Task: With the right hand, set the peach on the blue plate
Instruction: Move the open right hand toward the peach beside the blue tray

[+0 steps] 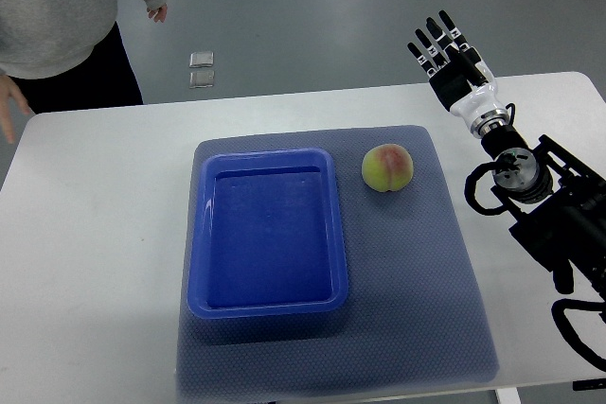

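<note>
Grey floor beyond the far edge; a white table [95, 234] fills most of the view, with a dark blue-grey mat [417, 290] laid across its middle.

Item: blue plate [201, 234], in fact a rectangular tray with a raised rim, sitting on the left half of the mat. Nothing in it.

Item: peach [386, 167], yellow-green with a pink blush. It rests on the mat just beside the tray's far right corner, apart from the rim, untouched.

Item: right hand [453, 61], black fingers on a white palm, at the far right of the table. Fingers extended and slightly spread, holding nothing; it stands well apart from the peach, beyond and to the right of it. The forearm enters from the right edge.

Item: left arm, not seen.

Item: person in a grey top at the far left corner, one hand [156, 12] hanging over the floor. Two small clear squares [201, 69] lie on the floor.

Handling note, as judged: the reach is the step in hand. The fruit is round and likely to roll, so the hand should come down over it with fingers wide, close evenly around its sides, and lift clear of the rim before crossing left to the tray's middle.
</note>
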